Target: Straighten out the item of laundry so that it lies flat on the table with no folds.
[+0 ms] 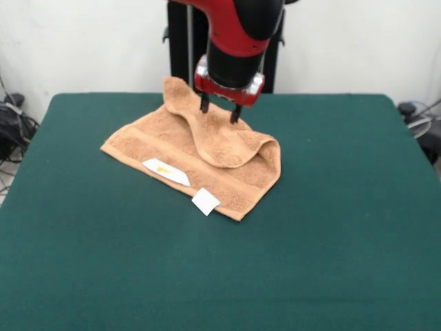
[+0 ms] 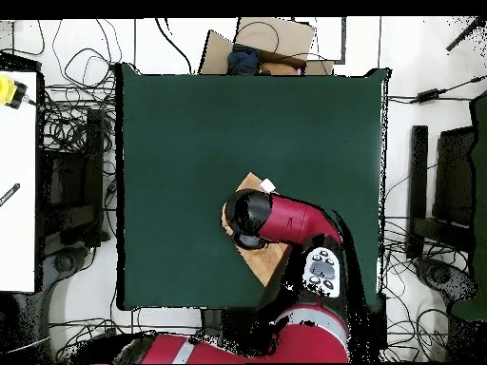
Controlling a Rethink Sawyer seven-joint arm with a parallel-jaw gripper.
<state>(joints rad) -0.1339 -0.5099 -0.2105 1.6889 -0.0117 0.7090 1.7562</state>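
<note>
The orange-tan towel (image 1: pixel 207 148) lies near the middle of the green table (image 1: pixel 331 227), with its upper layer folded over in a curved flap. Its far corner (image 1: pixel 175 89) stands raised. Two white tags (image 1: pixel 166 172) sit on its near edge. My gripper (image 1: pixel 220 110) is over the towel's far part, its two fingers spread apart with their tips at the folded layer. In the overhead view the arm (image 2: pixel 285 219) hides the gripper and most of the towel (image 2: pixel 269 262); only its edges and one tag (image 2: pixel 268 185) show.
The pedestal stands behind the table's far edge in the front view. Cables (image 1: pixel 14 124) lie off both table sides. A cardboard box (image 2: pixel 257 48) sits beyond the table's top edge in the overhead view, and a white desk (image 2: pixel 17 190) stands at the left.
</note>
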